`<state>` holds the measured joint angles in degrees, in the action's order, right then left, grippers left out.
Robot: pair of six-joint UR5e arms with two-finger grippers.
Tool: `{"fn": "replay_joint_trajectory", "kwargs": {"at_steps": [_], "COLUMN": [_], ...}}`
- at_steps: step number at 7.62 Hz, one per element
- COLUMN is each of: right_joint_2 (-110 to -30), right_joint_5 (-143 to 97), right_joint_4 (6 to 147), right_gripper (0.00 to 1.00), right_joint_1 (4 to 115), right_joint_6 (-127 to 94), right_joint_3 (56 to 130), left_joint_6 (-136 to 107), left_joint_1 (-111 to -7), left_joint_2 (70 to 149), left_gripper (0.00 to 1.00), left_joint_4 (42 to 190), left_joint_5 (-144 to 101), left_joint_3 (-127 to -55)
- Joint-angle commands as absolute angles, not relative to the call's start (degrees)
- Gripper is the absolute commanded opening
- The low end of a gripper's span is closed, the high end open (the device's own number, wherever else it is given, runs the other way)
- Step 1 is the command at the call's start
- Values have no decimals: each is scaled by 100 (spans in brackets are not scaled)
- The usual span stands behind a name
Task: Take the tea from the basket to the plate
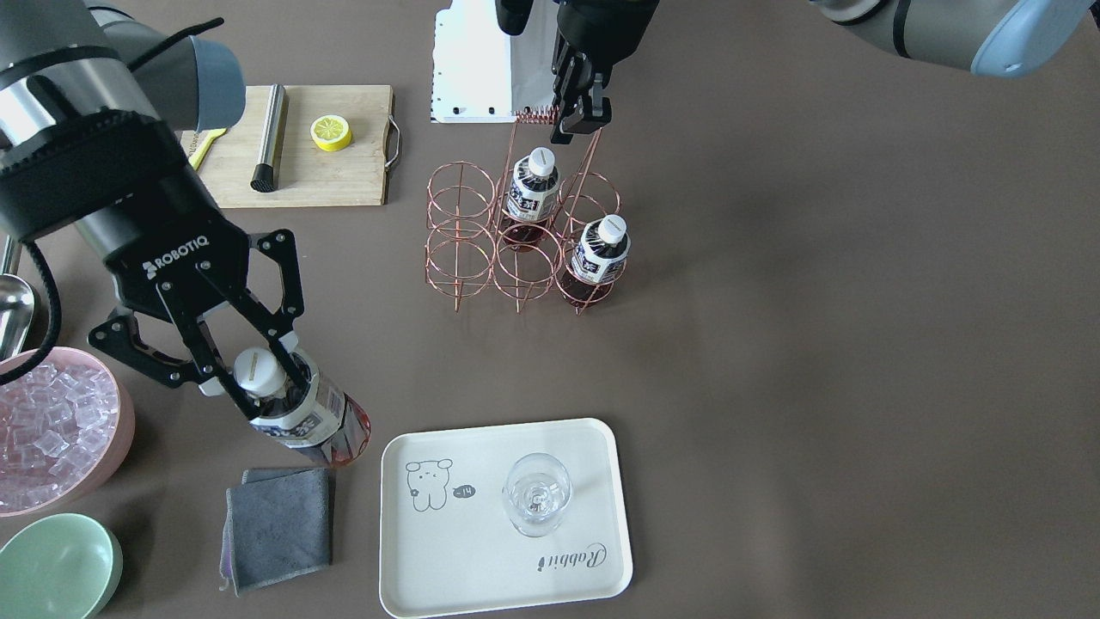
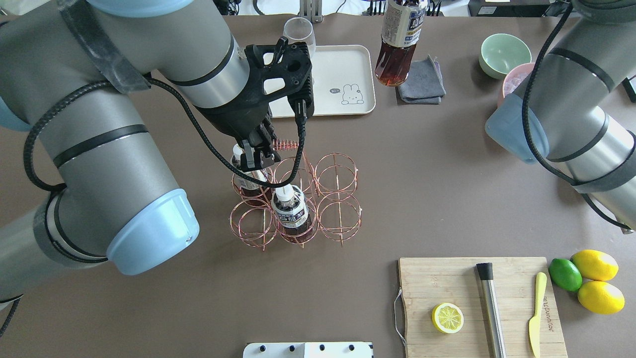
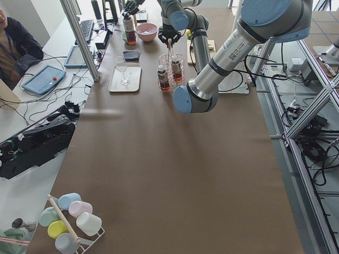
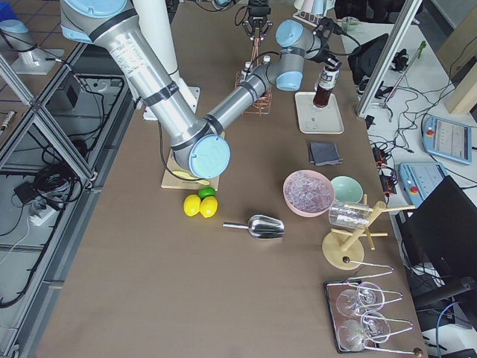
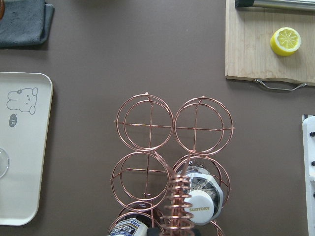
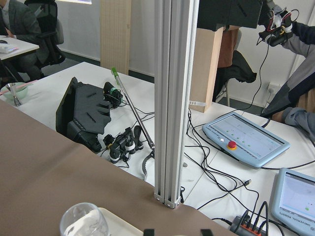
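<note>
My right gripper (image 1: 266, 391) is shut on a tea bottle (image 1: 305, 421) just below its white cap. It holds the bottle tilted beside the plate (image 1: 481, 559), near the grey cloth; the bottle also shows in the overhead view (image 2: 397, 49). The plate carries a clear stemmed glass (image 1: 537, 494). The copper wire basket (image 1: 460, 258) stands mid-table with two more tea bottles (image 1: 531, 189) (image 1: 600, 249) in its cells. My left gripper (image 1: 580, 120) is shut on the coiled grip of the basket's handle (image 2: 285, 145).
A grey cloth (image 1: 277, 526), a pink ice bowl (image 1: 51, 430) and a green bowl (image 1: 56, 567) lie by my right arm. A wooden cutting board (image 1: 344, 172) holds a lemon half (image 1: 331, 132) and a metal muddler (image 1: 269, 137). A white base plate (image 1: 473, 69) sits behind the basket.
</note>
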<state>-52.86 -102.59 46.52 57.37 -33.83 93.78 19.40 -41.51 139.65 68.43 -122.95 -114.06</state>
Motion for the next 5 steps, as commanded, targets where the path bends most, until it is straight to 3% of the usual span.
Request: {"fn": "replay_joint_trajectory", "kwargs": {"at_steps": [1,5], "right_joint_2": [-4442,-4386], "right_joint_5": [-9818,-9071], "right_joint_4": [3439,3112], "right_gripper": [0,0], "right_joint_1": [5635,4949], "right_joint_6": [-3401,-3410], "right_joint_3": [7371,6848], "left_joint_6": [1995,3047], "left_joint_1": [-4437,-5770], "left_joint_2": [13966,13616], "left_gripper": [0,0], "left_joint_4": [6838,6776], "left_joint_5": [-12340,-12945], "left_joint_3": [-11426,-11260]}}
